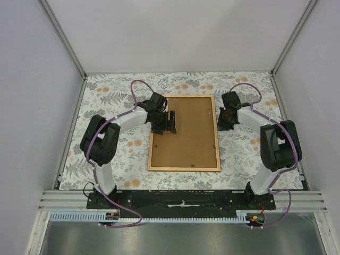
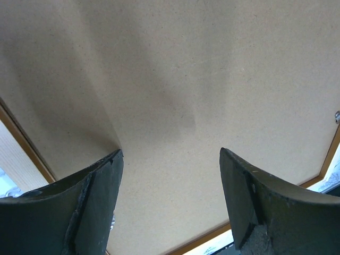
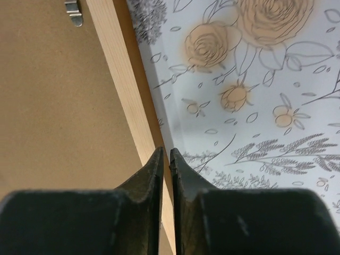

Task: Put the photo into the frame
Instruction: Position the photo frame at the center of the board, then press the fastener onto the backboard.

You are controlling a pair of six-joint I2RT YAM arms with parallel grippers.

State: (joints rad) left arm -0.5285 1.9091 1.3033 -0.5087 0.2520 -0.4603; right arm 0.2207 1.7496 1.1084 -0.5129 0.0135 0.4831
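The orange-brown wooden frame [image 1: 183,169] lies flat in the middle of the table with the plain brown backing board [image 1: 186,138] filling it. The photo is hidden. My left gripper [image 1: 166,129] hovers over the board near the frame's left rail, with its jaws wide open and empty. In the left wrist view the gripper [image 2: 170,151] has the board [image 2: 186,79] between its fingers, and the rail [image 2: 21,141] lies at the left. My right gripper [image 1: 223,126] is at the frame's right rail. In the right wrist view it [image 3: 166,151] is shut, its tips just above the rail [image 3: 122,79].
A floral tablecloth [image 3: 255,106] covers the table. A small metal clip [image 3: 74,13] sits on the backing board [image 3: 48,106] near the right rail. Another clip [image 2: 337,116] shows at the edge of the left wrist view. White walls enclose the table on three sides.
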